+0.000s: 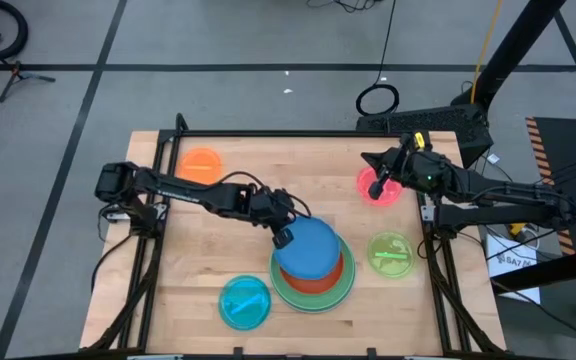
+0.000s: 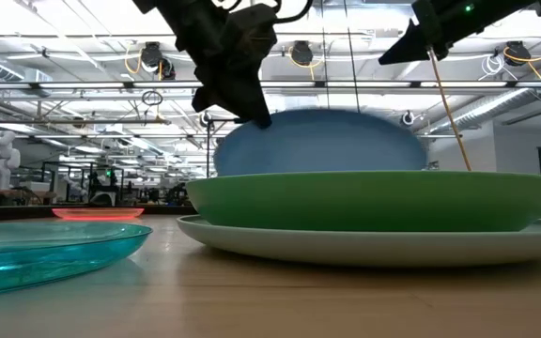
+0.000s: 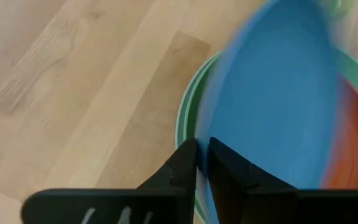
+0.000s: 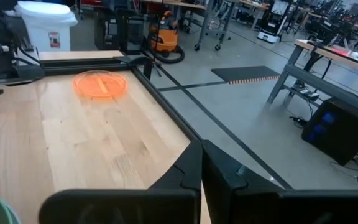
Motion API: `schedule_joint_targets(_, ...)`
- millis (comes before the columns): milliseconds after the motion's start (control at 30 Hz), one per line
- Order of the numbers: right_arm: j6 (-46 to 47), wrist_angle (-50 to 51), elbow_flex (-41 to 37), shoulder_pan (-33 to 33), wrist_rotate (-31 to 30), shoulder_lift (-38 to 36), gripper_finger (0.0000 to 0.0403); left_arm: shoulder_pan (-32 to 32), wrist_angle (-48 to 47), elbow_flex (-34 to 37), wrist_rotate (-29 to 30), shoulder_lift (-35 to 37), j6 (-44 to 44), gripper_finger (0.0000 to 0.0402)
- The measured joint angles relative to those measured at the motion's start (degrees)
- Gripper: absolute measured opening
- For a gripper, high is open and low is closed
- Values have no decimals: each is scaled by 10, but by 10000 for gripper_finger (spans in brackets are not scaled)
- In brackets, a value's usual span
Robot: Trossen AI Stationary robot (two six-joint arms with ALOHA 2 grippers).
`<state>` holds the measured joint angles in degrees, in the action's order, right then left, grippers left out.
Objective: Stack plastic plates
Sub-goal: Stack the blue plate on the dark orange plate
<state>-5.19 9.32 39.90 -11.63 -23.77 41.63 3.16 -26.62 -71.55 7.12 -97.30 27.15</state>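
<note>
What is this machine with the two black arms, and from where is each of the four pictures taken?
It is a two-armed robot at a wooden table, stacking plastic plates. One camera looks down from above, one sits at table height, and one rides on each wrist.

The left gripper is shut on the rim of the blue plate, holding it tilted over a stack: the rust-brown plate in the green plate, which sits on a pale plate. The right gripper hovers over the pink plate, fingers together, holding nothing.

Loose on the table are the orange plate, lime plate and cyan plate.
</note>
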Motion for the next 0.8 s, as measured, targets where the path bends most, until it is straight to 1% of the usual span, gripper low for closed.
schedule_joint_targets(533, 6, 0, 0, 0, 0, 0, 0, 15, 4, 0, -2, 0, -14, 46)
schedule_joint_targets(800, 6, 0, 0, 0, 0, 0, 0, 15, 34, 0, -47, 0, -15, 47)
